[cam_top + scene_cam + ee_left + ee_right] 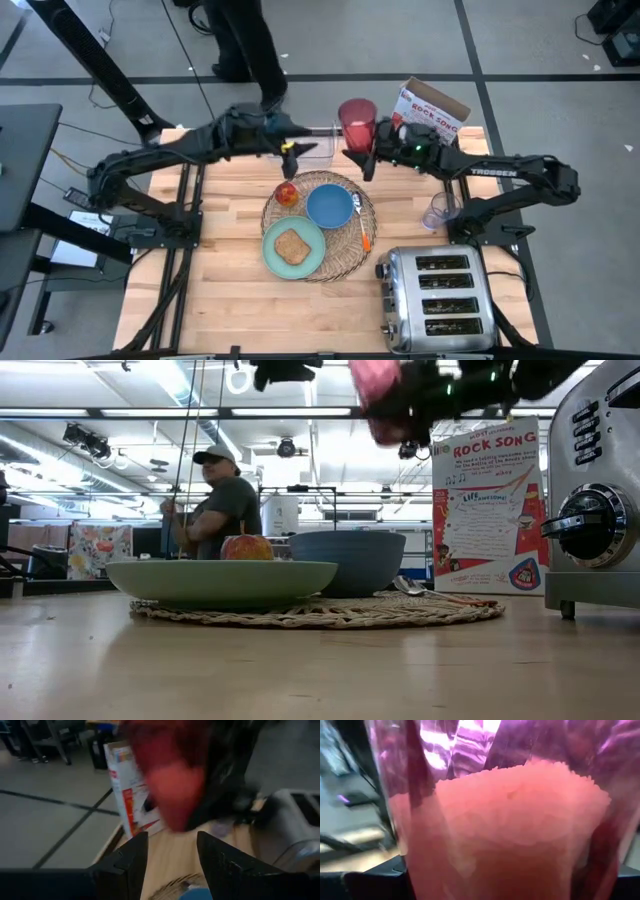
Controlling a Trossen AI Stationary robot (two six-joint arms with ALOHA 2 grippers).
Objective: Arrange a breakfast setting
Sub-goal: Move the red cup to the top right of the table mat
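**A:** Your right pincer [362, 150] is clamped around the cup [357, 122], held in the air beyond the far edge of the mat [345, 262]. It has not been set down.

**B:** And the left one?

**A:** The left pincer [291, 153] hangs empty with its fingers [125, 865] apart, also past the mat's far edge, over the apple [287, 193] side. The two pincers are near each other, so if you swing the cup across, you could clip the left arm.

**B:** What about the landing?

**A:** The mat is crowded: the plate [272, 252] with the toast [292, 246] at its near side, the bowl [329, 205] at its middle, the apple at its far left, and the utensil [363, 232] along its right edge. Come down too close and the cup may knock the bowl or pin the utensil.

**B:** Anything else?

**A:** I judge the woven rim uneven; a cup set half on it could tip. Bare bench [230, 310] right of the mat looks safer, though the toaster [437, 297] stands there too.
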